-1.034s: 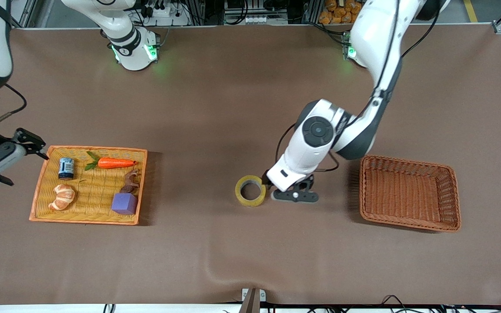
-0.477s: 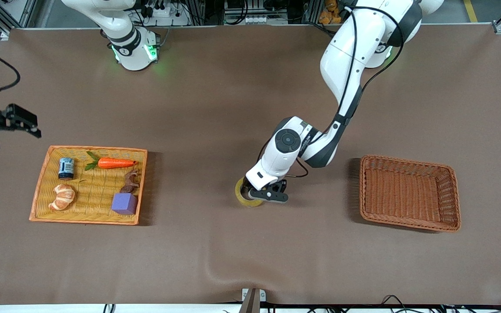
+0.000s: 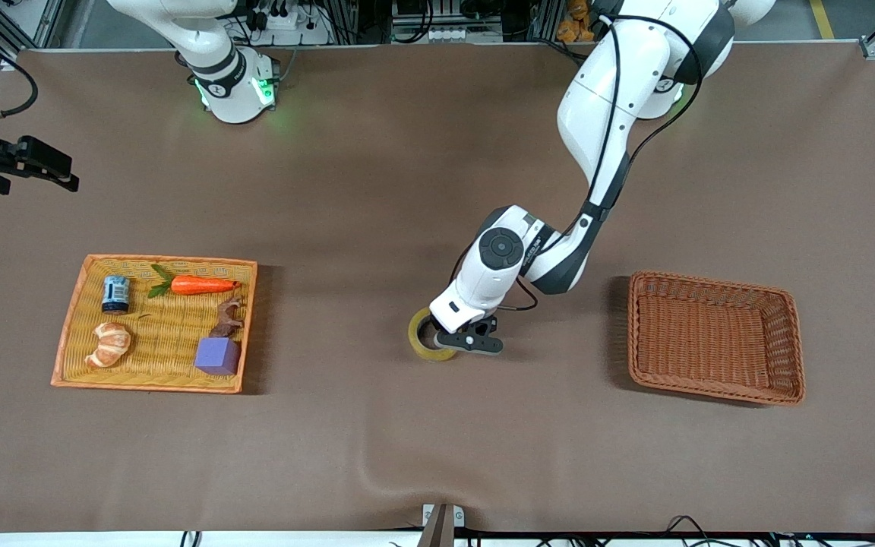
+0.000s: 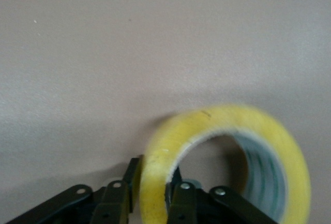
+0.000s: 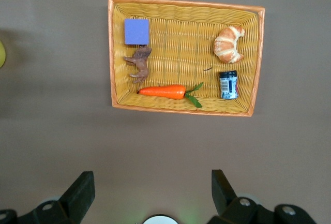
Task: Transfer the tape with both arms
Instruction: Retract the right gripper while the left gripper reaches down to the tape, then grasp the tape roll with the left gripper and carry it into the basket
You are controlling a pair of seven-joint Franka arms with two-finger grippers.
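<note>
The tape [image 3: 415, 335], a yellowish ring with a grey core, is low at the table's middle, partly hidden under the left hand. My left gripper [image 3: 449, 342] is shut on it. In the left wrist view the two fingers [image 4: 128, 185] clamp the ring's wall, one outside and one inside the hole, and the tape [image 4: 227, 125] looks tilted. My right gripper [image 3: 42, 163] is open and empty, high over the bare table at the right arm's end. Its wrist view shows the gripper [image 5: 151, 193] with spread fingers [image 5: 80, 193].
An orange-rimmed wicker tray [image 3: 65, 334] holds a purple cube [image 3: 217, 355], croissant [image 3: 108, 343], can [image 3: 115, 294], carrot [image 3: 202, 286] and toy horse [image 3: 228, 317]; the tray also shows in the right wrist view [image 5: 110, 53]. An empty brown basket [image 3: 711, 283] sits toward the left arm's end.
My left gripper moved from beside the tape onto it and shut on its wall; the tape shifted slightly. My right gripper drew away from the tray, toward the robots' side.
</note>
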